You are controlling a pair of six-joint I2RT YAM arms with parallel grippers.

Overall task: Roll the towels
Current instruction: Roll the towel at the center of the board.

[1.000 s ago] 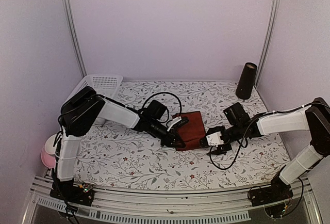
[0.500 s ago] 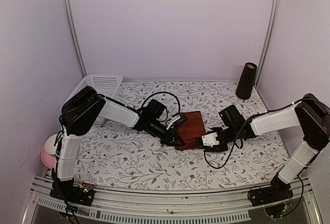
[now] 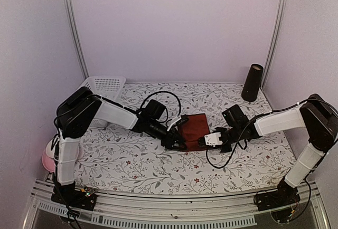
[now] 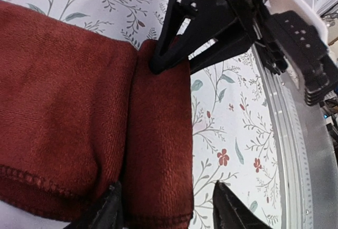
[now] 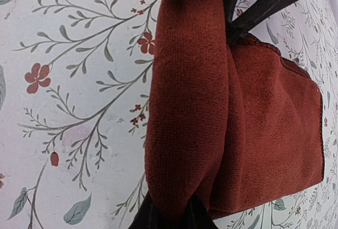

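1. The dark red towel (image 3: 194,126) lies in the middle of the flowery surface (image 3: 132,160), between the two arms. It is the only towel I can see.
2. Its near edge is turned over into a short, fat rolled part (image 4: 158,150). The flat part (image 4: 58,92) spreads away from it, toward the back wall.
3. The rolled part is long from left to right. One end points at the left arm and the other end points at the right arm.
4. The left gripper (image 3: 177,143) is at the left end. Its fingers (image 4: 108,216) are apart, one on each side of the rolled part, and they do not squeeze it.
5. The right gripper (image 3: 205,140) is at the right end. Its tips are pressed together on the cloth there, so it pinches the towel.
6. Both grippers are right at the towel, so neither arm is far from it. Only the right one has a hold.
7. I think the rolling has only just begun, because most of the towel is flat.
8. I think the next move has to turn the rolled part away from the arms, across the flat part. Both ends need to go at the same pace. If one end runs ahead, the roll could go crooked.
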